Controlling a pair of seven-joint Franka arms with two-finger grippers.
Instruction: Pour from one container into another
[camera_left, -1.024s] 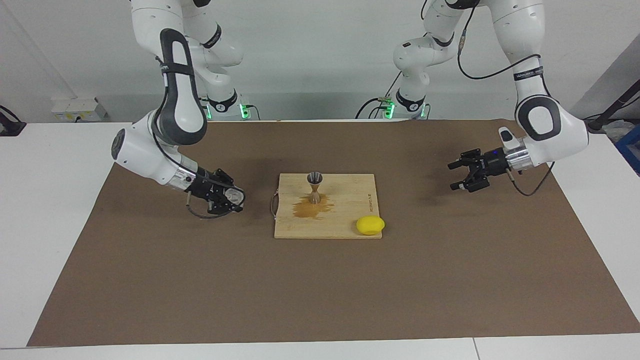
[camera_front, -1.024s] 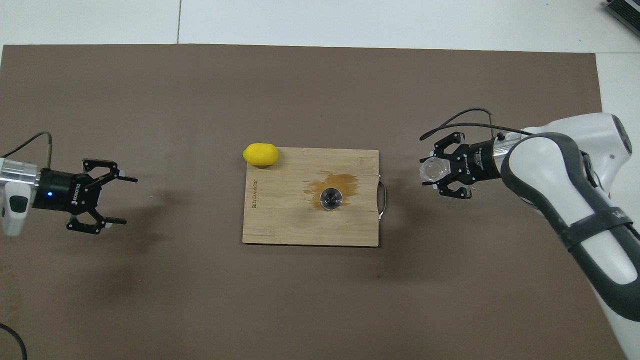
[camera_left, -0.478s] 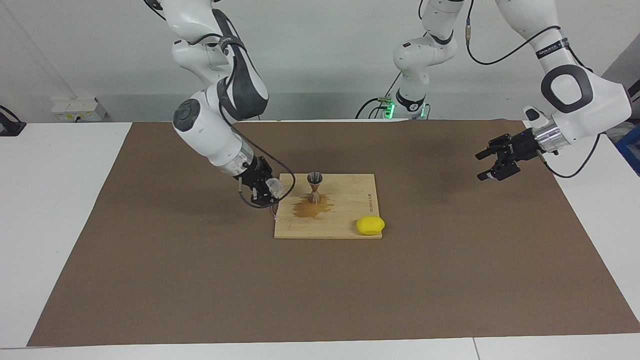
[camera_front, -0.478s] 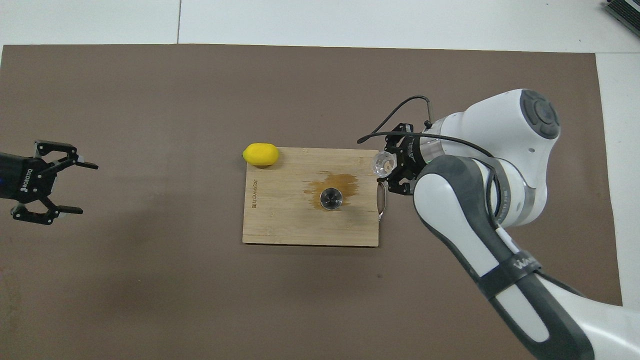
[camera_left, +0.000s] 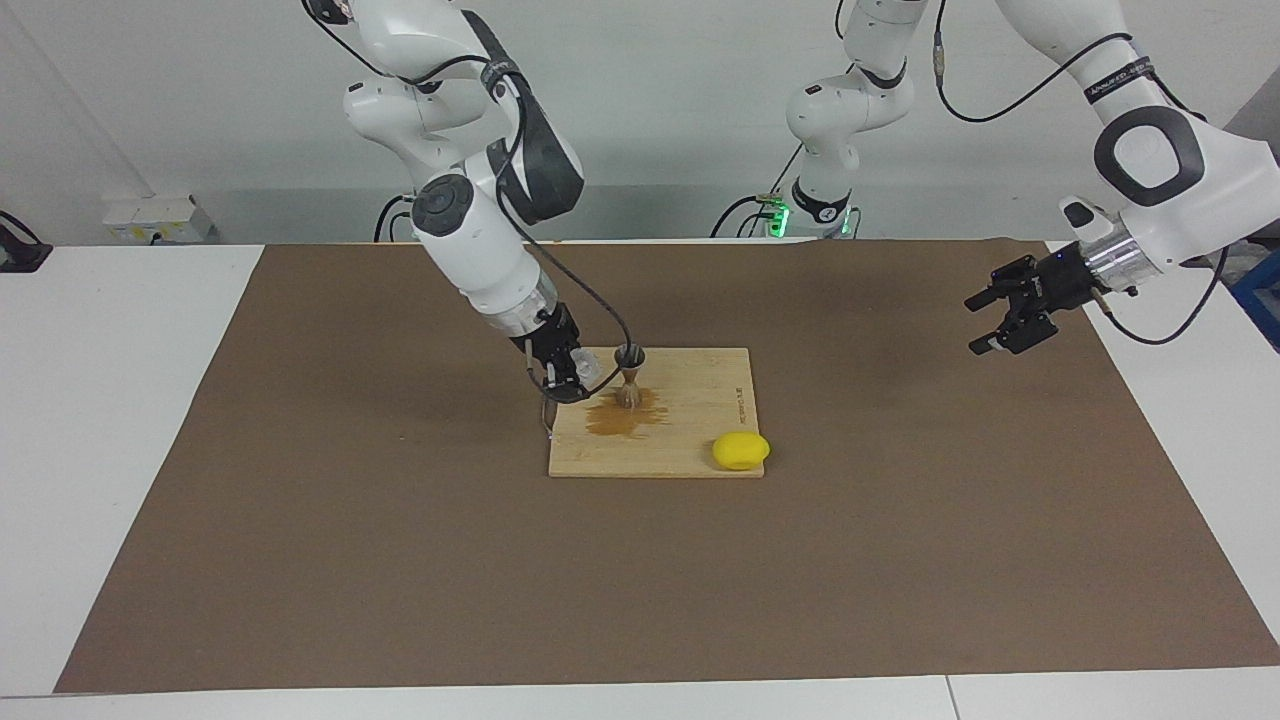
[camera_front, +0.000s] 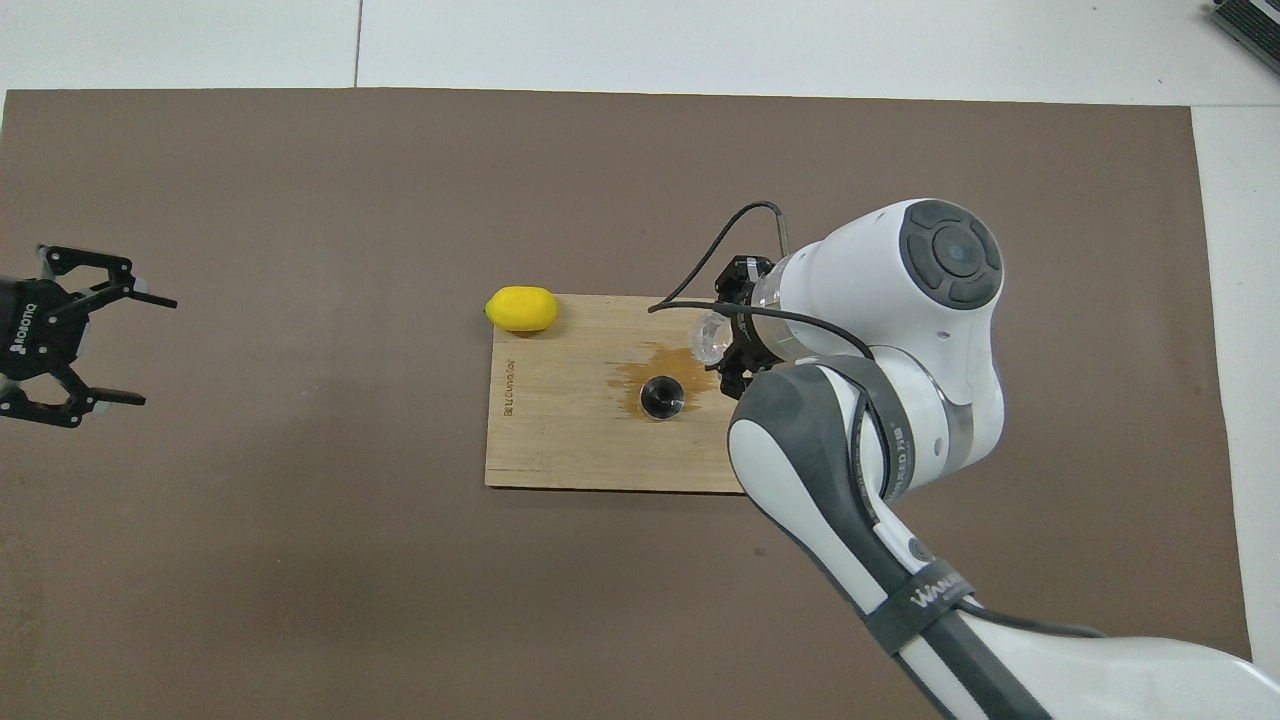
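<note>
The right pincer (camera_left: 570, 378) is clamping the clear cup (camera_left: 583, 372) between its fingers, holding it in the air over the wooden cutting board (camera_left: 700, 440), above the edge that is lying toward the right arm's end of the desk (camera_left: 120, 330). The cup is sitting tilted in the grip, its mouth facing the steel jigger (camera_left: 629, 374). That jigger is standing upright on the board just beside the right pincer, toward the left arm's end, its open upper cone close to the cup; whether cup and jigger are touching cannot be told. A brown wet stain (camera_left: 622, 414) is spreading over the board around the jigger's foot, directly under the cup. A yellow lemon (camera_left: 741, 450) is lying at the board's corner, well apart from the right pincer and farther from the robots than the jigger. The brown mat (camera_left: 400, 580) is covering the desk under the board. The left pincer (camera_left: 1000, 318) is hanging in the air over the mat near the left arm's end, its fingers standing apart and gripping nothing, well away from the board.
</note>
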